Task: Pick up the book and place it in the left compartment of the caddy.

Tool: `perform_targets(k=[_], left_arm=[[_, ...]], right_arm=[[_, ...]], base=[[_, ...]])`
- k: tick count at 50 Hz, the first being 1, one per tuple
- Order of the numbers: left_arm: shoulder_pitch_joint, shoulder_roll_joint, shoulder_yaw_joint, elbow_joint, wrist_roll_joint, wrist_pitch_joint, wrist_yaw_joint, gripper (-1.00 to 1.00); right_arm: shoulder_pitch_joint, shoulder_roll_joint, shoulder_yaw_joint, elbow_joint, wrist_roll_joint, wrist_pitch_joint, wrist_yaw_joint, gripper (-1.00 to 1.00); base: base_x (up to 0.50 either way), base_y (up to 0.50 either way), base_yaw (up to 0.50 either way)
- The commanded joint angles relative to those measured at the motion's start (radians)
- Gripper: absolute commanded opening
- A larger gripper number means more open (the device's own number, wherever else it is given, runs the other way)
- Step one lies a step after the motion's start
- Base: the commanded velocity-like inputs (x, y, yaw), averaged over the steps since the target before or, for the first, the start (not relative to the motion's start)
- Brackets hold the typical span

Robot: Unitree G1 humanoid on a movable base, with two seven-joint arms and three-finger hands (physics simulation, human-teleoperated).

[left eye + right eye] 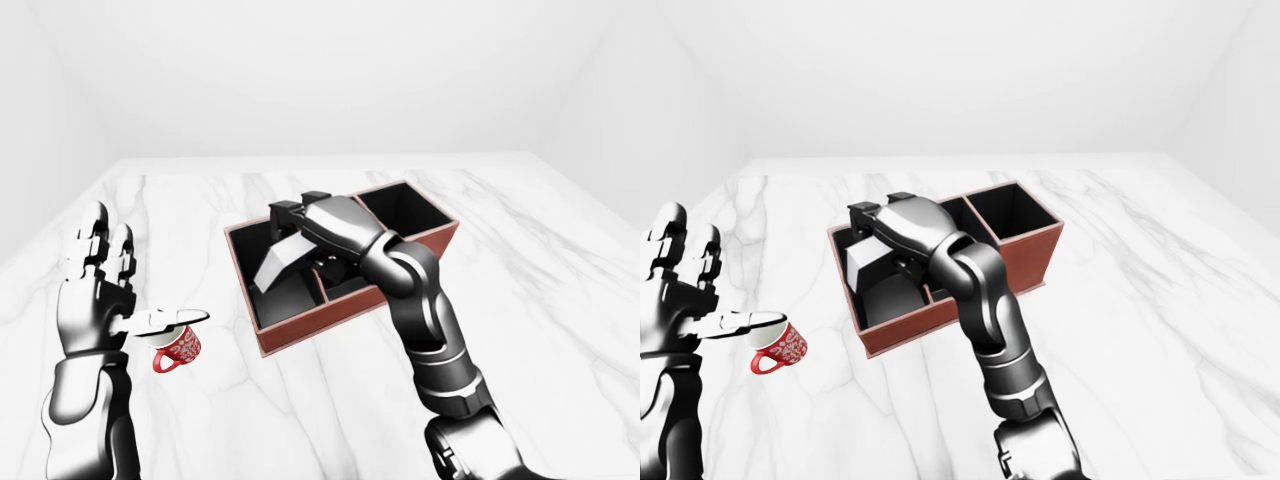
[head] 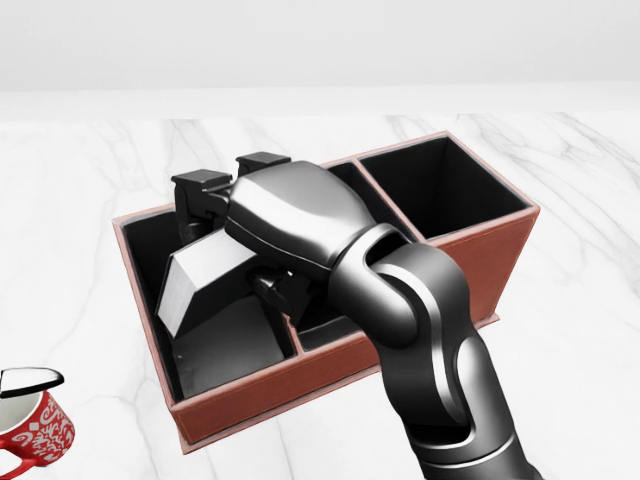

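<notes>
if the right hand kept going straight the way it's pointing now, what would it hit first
Probably the caddy. The right hand points left and downward in the head view, holding the book over the left compartment, so the book's lower edge would likely meet that compartment's floor or left wall first; depth is unclear.

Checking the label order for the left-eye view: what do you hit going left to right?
left hand → red mug → book, held tilted in the caddy's left compartment → right hand gripping it → the caddy's empty right compartment.
</notes>
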Motion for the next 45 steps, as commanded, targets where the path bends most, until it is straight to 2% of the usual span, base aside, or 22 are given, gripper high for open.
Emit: perform_targets(k=[1,7,45], left_arm=[[0.015,-0.007,0.013,-0.004,-0.011,0.000,-0.008,1.00],[0.017,-0.010,0.015,0.007,-0.017,0.000,-0.012,1.00],[0.054,-0.026,0.037,0.031,-0.031,0.000,-0.029,1.00]], right_arm=[[0.014,0.035,0.008,-0.031,-0.025,0.000,0.000,-1.00],[0.020,0.050,0.017,-0.030,-0.028,0.000,0.000,-1.00],[0.005,0.034,0.009,0.140,-0.076,0.000,0.000,-1.00]], base=[[0.00,0.00,0.00],[0.00,0.00,0.00],[0.00,0.00,0.00]])
